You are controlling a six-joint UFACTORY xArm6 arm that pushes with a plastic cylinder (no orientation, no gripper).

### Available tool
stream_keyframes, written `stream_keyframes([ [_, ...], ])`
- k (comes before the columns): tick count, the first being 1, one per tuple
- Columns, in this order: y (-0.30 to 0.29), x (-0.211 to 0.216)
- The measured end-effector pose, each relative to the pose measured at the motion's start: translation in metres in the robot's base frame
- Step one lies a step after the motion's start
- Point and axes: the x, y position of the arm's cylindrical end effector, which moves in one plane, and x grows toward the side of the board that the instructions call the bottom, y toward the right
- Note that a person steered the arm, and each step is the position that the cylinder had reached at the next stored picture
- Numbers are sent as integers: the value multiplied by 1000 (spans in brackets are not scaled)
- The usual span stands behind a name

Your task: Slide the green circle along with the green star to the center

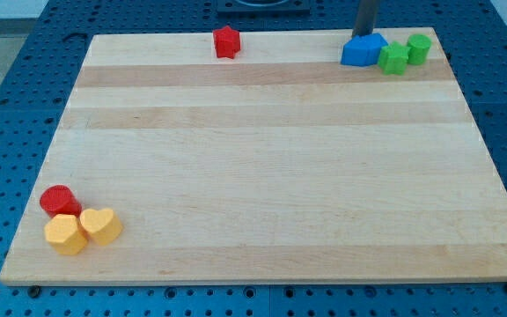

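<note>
Then, at the view's far left, low on the wooden board (262, 176), a red circle (59, 201) sat near the bottom-left corner, with a yellow block (65, 234) of roughly hexagonal shape just below it and a yellow heart (101, 225) pressed against that block's right side; the three formed one tight cluster, the red circle touching or all but touching the yellow pair. Further right, up at the board's top edge and well apart from everything else, stood a lone red block (226, 41), its outline looking like a star though too small to be sure. Across to the view's upper right, my tip (363, 35) came down just behind the top of a blue block (363, 51), whose exact shape I could not make out; the rod's very end was hidden behind that block, so contact could not be judged. The rod carried no jaws, so there was nothing to spread or pinch. Immediately right of the blue block and touching it lay the green star (393, 58), and just beyond, up against the star's right side, the green circle (419, 47) stood close to the board's top-right corner. Both green pieces were far from the board's middle.
</note>
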Motion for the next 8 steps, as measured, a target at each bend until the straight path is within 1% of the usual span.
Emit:
stream_keyframes([
  [1, 8, -10],
  [2, 74, -11],
  [3, 163, -11],
  [4, 176, 0],
  [5, 154, 21],
  [6, 132, 29],
  [8, 71, 49],
])
